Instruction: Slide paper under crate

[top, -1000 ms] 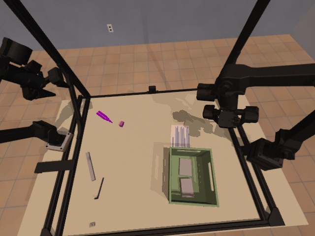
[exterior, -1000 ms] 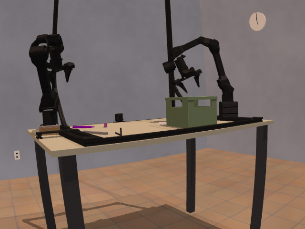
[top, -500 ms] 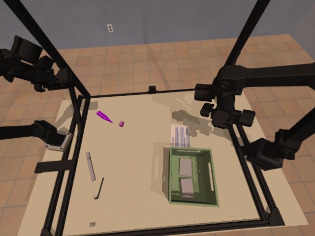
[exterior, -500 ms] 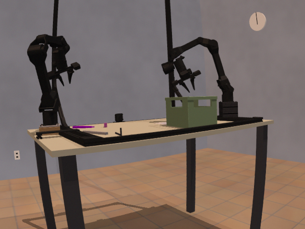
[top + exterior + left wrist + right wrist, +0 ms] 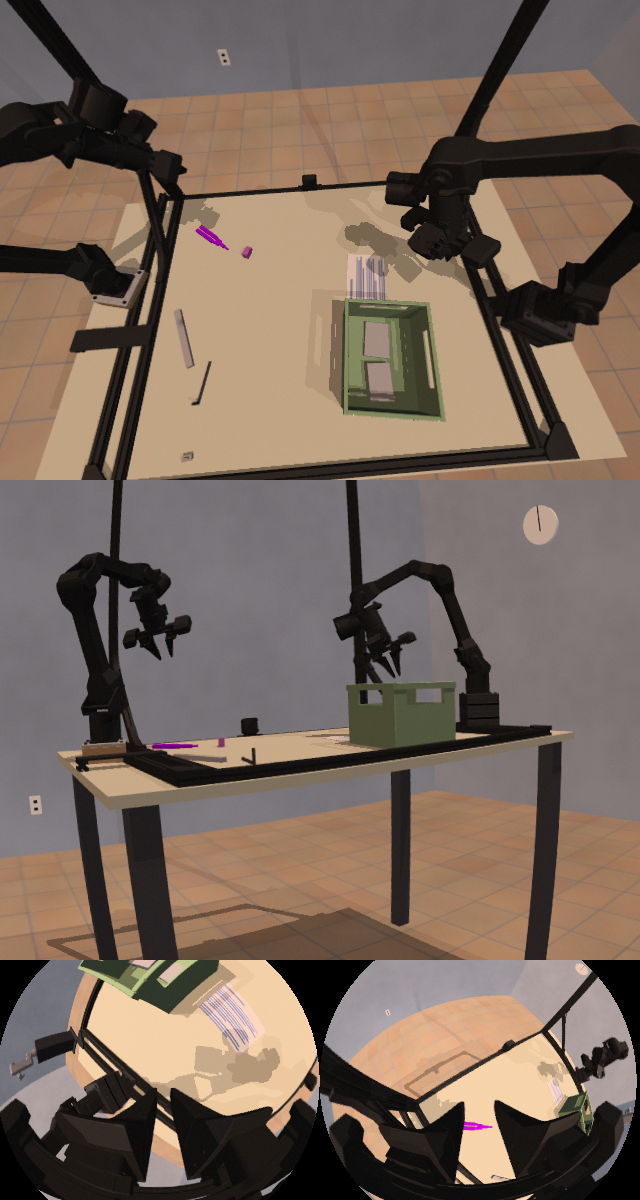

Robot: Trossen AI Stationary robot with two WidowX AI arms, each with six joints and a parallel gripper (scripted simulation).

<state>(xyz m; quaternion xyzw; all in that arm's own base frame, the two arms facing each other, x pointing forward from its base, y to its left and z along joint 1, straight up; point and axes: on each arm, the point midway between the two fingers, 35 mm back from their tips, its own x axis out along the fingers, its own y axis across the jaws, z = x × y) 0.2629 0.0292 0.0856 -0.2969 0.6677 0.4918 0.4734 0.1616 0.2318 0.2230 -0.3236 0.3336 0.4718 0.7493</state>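
The green plastic crate [image 5: 392, 359] stands flat on the table at the right, with two grey blocks inside. It also shows in the side view [image 5: 402, 713] and the left wrist view [image 5: 156, 967]. The striped sheet of paper [image 5: 367, 276] lies flat on the table; its near end reaches the crate's far wall and the rest sticks out behind the crate. My left gripper [image 5: 391, 666] [image 5: 163, 1092] hangs in the air behind the crate, fingers nearly together, empty. My right gripper [image 5: 161, 653] [image 5: 479, 1104] is high over the table's other end, fingers a little apart, empty.
A purple pen [image 5: 210, 234] and a small purple block [image 5: 247, 251] lie at the far left. A grey bar [image 5: 184, 338] and a black L-shaped key [image 5: 203, 384] lie at the near left. A black frame [image 5: 330, 467] borders the work area.
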